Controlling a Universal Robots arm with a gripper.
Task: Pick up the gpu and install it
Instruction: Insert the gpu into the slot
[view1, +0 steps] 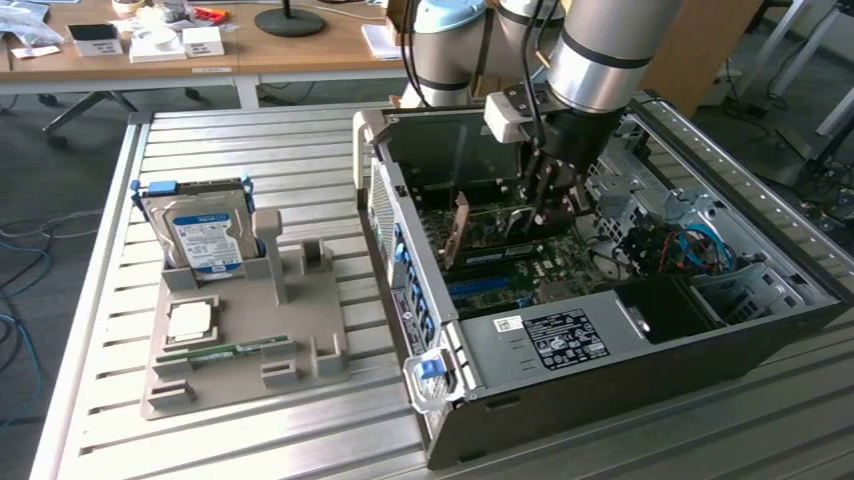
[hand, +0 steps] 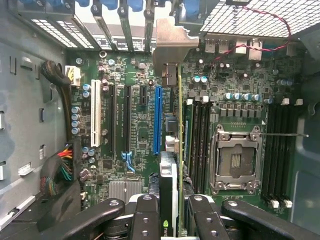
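Gripper (hand: 172, 216) closed narrowly on the gpu (hand: 179, 125) - 1 card held edge-on between its fingers, reaching ahead over the motherboard (hand: 140, 130). I judge it light, stiff and fragile - best gripped by the board edges.

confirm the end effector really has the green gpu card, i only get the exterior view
observer: yes, in the wrist view the end effector is shut on the thin green gpu card, a black finger on each side
operator: which slot is it near
observer: its edge runs alongside the long blue plastic slot, on that slot's side toward the square metal-framed processor socket; whether it is seated I cannot tell
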